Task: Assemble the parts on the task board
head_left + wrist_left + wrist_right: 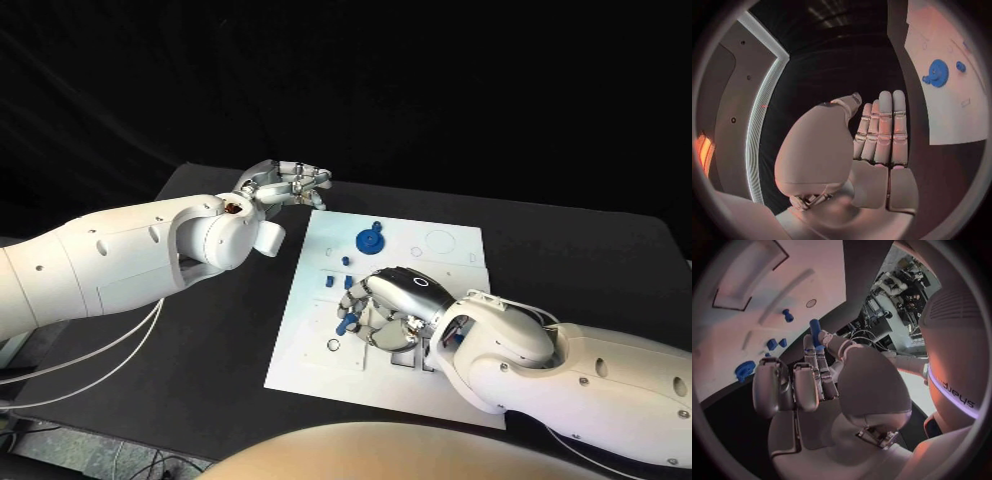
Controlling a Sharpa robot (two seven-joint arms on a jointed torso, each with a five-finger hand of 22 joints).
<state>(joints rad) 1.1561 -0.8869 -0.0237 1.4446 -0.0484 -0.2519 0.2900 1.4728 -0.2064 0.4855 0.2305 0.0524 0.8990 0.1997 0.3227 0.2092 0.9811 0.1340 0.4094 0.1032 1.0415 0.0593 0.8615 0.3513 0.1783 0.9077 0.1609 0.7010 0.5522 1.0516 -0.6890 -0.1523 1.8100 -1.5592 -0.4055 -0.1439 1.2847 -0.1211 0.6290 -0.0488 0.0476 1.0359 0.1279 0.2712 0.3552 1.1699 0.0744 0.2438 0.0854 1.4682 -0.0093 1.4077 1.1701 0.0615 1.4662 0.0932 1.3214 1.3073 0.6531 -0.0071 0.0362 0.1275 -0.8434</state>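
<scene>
Black surface (pixel 216 330) carrying my white task board (pixel 447 250), blue gear (pixel 371 241) on it. Right robot hand (pixel 387 310) over board, pinching blue peg (pixel 815 331). Left robot hand (pixel 289 185) beside board, fingers straight, released.

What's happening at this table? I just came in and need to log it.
The robot is assembling small blue parts on a white board. Its right hand is over the board, holding a blue peg between its fingers. Its left hand hangs off the board's far corner, holding nothing. A blue gear and a few small blue pieces sit on the board.
</scene>
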